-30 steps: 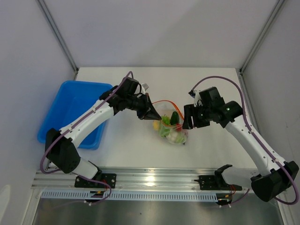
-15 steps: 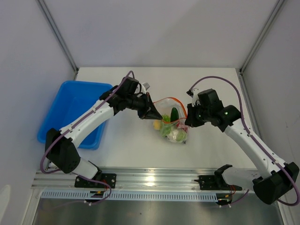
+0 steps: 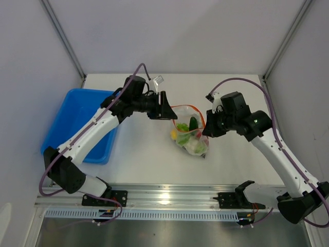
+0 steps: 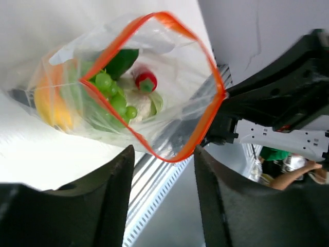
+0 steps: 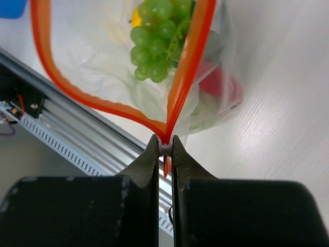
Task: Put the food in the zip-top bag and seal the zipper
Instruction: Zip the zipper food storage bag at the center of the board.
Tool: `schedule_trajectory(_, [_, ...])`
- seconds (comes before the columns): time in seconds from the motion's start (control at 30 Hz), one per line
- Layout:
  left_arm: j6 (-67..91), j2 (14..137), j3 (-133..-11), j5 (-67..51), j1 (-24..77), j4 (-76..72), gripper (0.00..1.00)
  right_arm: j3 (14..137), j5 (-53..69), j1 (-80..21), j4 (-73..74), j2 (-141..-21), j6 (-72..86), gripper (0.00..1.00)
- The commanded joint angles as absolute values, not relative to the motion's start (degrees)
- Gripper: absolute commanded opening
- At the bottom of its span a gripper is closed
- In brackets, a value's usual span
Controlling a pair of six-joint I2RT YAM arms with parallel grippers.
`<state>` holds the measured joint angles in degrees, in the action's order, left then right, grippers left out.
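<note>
The zip-top bag (image 3: 190,135) stands on the white table between my two grippers, its mouth gaping. Inside lie the food pieces: green grapes (image 4: 115,98), a dark cucumber (image 4: 121,62), a red chili (image 4: 145,81), a white-green leafy vegetable (image 4: 151,104) and an orange-yellow piece (image 4: 51,105). The orange-red zipper (image 4: 203,128) forms an open loop. My left gripper (image 4: 163,152) is open, with the zipper's near bend just beyond its fingertips and untouched. My right gripper (image 5: 164,146) is shut on the zipper's end (image 5: 165,135), where both strips meet.
A blue tray (image 3: 77,121) sits at the left of the table beside my left arm. The aluminium rail (image 3: 169,198) runs along the near edge. Grey walls close in the back and both sides.
My left gripper has opened, let go of the bag's left end and drawn back up-left. My right gripper has shut on the zipper's right end. The bag mouth gapes wider.
</note>
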<state>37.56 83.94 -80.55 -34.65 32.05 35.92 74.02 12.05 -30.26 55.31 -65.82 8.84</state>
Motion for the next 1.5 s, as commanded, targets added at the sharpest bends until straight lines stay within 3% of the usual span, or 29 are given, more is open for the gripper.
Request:
schedule_trajectory(0.0, [22.7,78.8,-83.8,-33.4,32.3,27.9,0.54,79.3,16.4,-30.6,60.5,-66.5,9.7,0.00])
schedule_trajectory(0.03, [20.2,78.3,-83.9,-33.5,32.7,24.7,0.65,79.8,17.0,-30.6,61.4,-67.1,9.8,0.00])
schedule_trajectory(0.1, [11.5,77.3,-84.7,-33.7,34.6,22.0,0.75,80.7,18.9,-30.5,63.6,-67.8,10.3,0.00])
schedule_trajectory(0.13, [8.9,77.2,-84.6,-34.5,35.2,20.6,0.87,80.9,19.3,-30.5,64.2,-68.5,10.5,0.00])
schedule_trajectory(0.23, [0.6,78.0,-85.2,-41.4,36.3,17.0,0.99,81.0,20.9,-30.6,65.2,-69.1,11.9,0.00])
schedule_trajectory(0.37, [-9.9,80.8,-87.5,-51.4,36.7,17.0,1.00,81.7,22.1,-30.4,65.9,-69.6,13.1,0.00])
schedule_trajectory(0.7, [-12.1,81.4,-82.9,-50.2,37.7,9.8,0.99,83.6,22.7,-30.4,69.3,-71.6,15.3,0.00])
schedule_trajectory(0.9, [-22.6,86.7,-88.2,-66.6,37.8,19.3,0.96,81.2,22.5,-30.6,69.7,-69.4,16.1,0.00])
schedule_trajectory(1.1, [-32.1,88.0,-86.7,-70.1,40.5,26.4,0.96,74.7,22.2,-30.5,69.4,-66.6,15.1,0.00])
schedule_trajectory(1.47, [-25.0,94.2,-82.3,-73.7,42.3,6.5,0.98,71.7,25.1,-30.7,63.3,-62.5,15.6,0.00])
